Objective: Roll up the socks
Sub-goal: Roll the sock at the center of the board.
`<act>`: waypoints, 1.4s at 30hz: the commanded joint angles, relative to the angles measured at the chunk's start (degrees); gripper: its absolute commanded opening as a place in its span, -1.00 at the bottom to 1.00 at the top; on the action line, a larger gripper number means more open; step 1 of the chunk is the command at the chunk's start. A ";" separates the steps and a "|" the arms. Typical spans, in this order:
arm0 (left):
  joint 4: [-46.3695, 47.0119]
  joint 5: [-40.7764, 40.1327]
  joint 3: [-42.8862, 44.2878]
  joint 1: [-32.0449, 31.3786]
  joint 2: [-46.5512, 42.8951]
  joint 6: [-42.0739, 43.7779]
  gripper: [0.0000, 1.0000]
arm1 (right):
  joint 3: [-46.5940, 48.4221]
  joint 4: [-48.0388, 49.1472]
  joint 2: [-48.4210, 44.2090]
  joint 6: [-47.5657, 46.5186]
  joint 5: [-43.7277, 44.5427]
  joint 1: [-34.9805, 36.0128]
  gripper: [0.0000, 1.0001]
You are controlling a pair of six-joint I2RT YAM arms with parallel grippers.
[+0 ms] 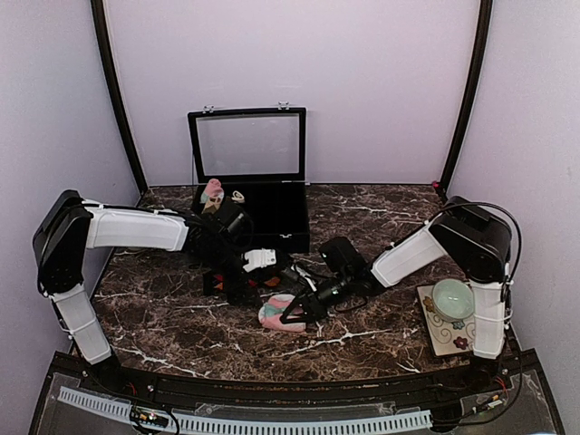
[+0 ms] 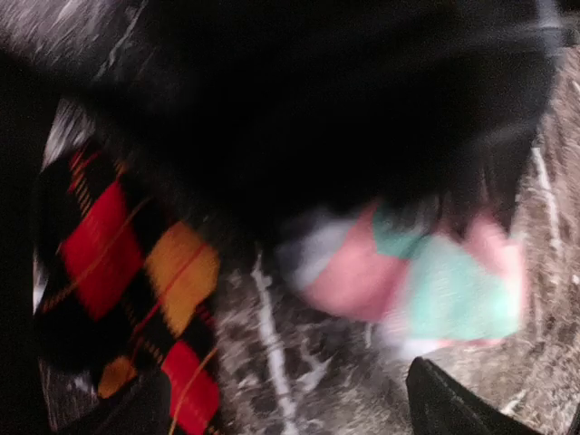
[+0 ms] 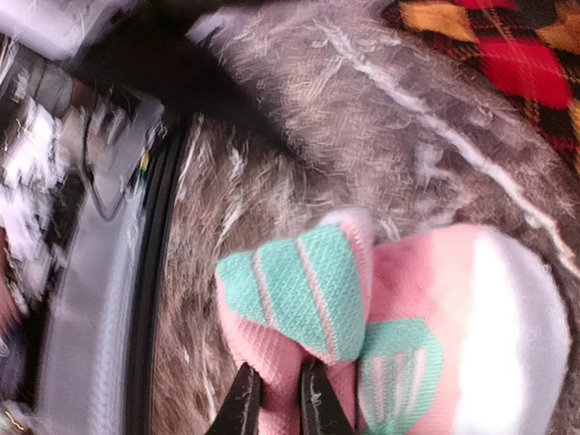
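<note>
Here, at the far left of the overhead view, the left arm reaches across the marble table [image 1: 172, 331] toward its middle. The left gripper [image 2: 285, 412] hangs low over the socks with its jaws spread wide. In the blurred wrist view one dark fingertip [image 2: 449, 408] shows at the lower right and the other at the lower left, with only bare table between them. The argyle sock [image 2: 118, 263] lies flat to the left of that gap, its red and orange diamonds running just beside the left fingertip; whether they touch cannot be told. The pink sock [image 3: 299, 290] lies to the right of the argyle one, bunched into a soft lump, near the left gripper's right fingertip but outside the jaws.

Behind them, an open black case [image 1: 281, 217] stands with its glass lid raised, and an upright roll [image 1: 213, 190] sits by its left corner.

Further right, the right gripper [image 3: 279, 397] comes in low from the right. Its jaws are drawn narrow, pinching the pink sock's near edge, with pink fabric showing between the two tips.

At the far right a pale bowl [image 1: 451, 297] rests on a patterned mat [image 1: 444, 339], well apart from both socks.
</note>
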 commanded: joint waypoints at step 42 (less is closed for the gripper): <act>11.21 14.32 -7.79 -8.17 -5.01 11.66 0.58 | -8.18 -15.86 6.99 22.99 21.60 -2.88 -1.00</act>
